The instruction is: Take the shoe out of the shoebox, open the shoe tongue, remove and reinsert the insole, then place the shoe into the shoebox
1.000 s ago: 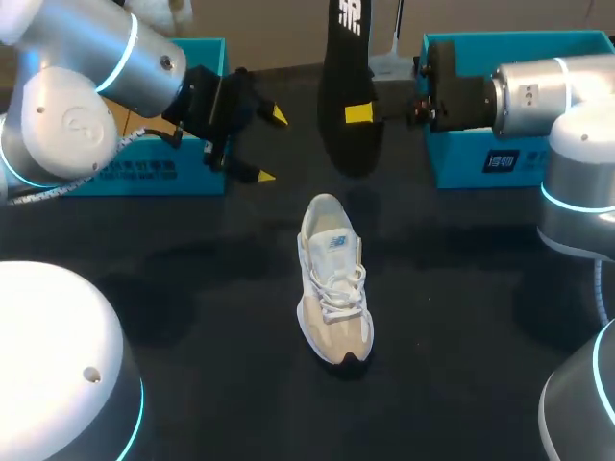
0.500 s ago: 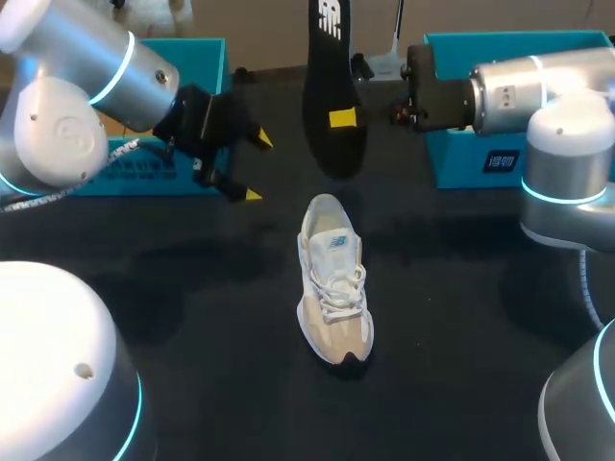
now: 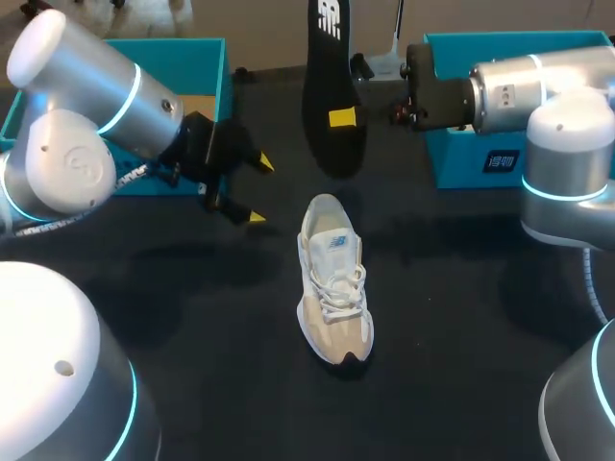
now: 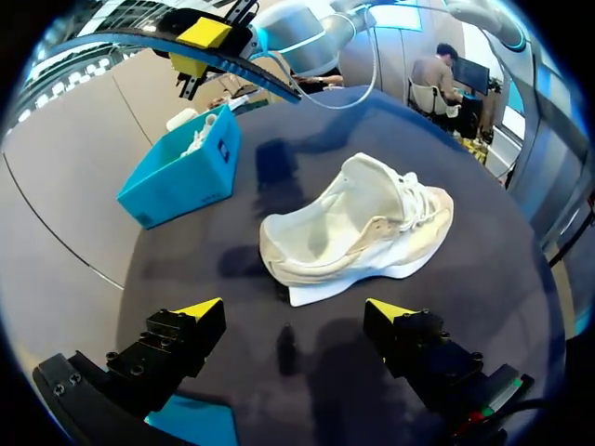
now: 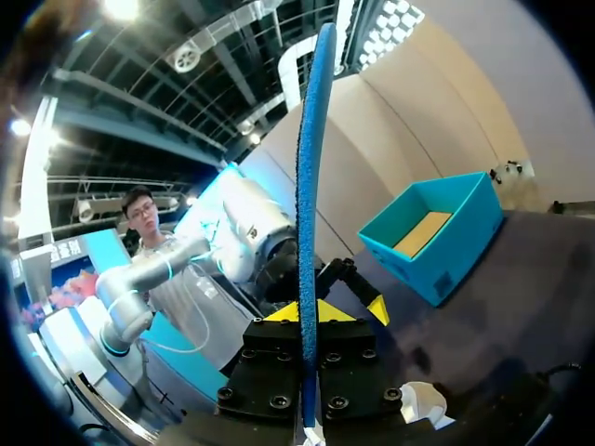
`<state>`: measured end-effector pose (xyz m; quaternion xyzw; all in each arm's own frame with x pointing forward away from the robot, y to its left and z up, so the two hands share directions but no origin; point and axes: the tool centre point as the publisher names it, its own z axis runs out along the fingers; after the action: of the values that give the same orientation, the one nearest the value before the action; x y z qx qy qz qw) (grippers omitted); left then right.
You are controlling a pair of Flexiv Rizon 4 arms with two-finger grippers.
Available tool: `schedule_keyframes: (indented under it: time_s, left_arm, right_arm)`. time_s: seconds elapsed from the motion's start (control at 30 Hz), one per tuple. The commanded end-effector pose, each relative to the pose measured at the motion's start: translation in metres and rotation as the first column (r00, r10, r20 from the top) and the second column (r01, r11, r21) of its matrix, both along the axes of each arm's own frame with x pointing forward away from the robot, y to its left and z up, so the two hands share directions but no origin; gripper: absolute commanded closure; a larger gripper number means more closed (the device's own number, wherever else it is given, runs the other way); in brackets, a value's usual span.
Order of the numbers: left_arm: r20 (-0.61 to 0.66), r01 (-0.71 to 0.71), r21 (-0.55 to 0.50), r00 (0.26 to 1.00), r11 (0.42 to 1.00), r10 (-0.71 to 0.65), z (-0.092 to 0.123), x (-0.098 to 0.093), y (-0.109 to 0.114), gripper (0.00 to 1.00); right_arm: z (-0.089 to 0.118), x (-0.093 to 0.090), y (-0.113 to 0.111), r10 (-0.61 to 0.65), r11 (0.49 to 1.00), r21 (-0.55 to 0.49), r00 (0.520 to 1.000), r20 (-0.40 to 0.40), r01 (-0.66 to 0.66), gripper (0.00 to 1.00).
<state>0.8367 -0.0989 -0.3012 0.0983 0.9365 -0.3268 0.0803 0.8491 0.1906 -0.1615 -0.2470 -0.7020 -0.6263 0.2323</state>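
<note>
Head view: shoe (image 3: 332,279) upright on black table (image 3: 461,317); left jaws apart, right jaws clamping the insole (image 3: 330,72).

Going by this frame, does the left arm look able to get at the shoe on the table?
Probably yes. The left gripper hangs open just off the heel end of the shoe, with only bare table between them. The insole is held up and away in the right gripper.

Head camera looks down from behind; left wrist camera faces the shoe (image 4: 358,232) close up — right wrist's sights along the insole (image 5: 310,186); overhead shares both.
</note>
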Motion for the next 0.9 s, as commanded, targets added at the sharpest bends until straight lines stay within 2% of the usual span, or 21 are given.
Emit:
schedule_keyframes:
  time_s: [0.03,0.23,0.6,0.7,0.9]
  left_arm:
    - [-0.013,0.008,-0.004,1.0,1.0,-0.008,-0.008,0.001,-0.005,0.0]
    - [-0.032,-0.014,-0.008,0.999,1.0,0.014,-0.018,-0.003,-0.009,0.0]
    - [-0.054,-0.042,0.006,0.998,0.999,0.042,-0.03,-0.009,-0.012,0.0]
    - [-0.061,-0.053,0.009,0.997,0.999,0.053,-0.032,-0.01,-0.012,0.0]
    - [-0.068,-0.062,0.006,0.996,0.998,0.062,-0.035,-0.012,-0.015,0.0]
  right_arm:
    - [-0.012,0.004,0.0,-0.003,0.995,0.095,0.998,0.065,-0.003,1.0]
    - [-0.032,0.013,-0.008,-0.034,0.995,0.097,0.983,0.18,0.016,1.0]
    - [-0.068,0.018,-0.012,0.022,0.993,0.109,0.986,0.168,-0.041,1.0]
    - [-0.073,0.016,-0.012,0.047,0.989,0.131,0.985,0.168,-0.069,1.0]
    - [-0.084,0.013,-0.01,0.095,0.988,0.107,0.985,0.142,-0.11,1.0]
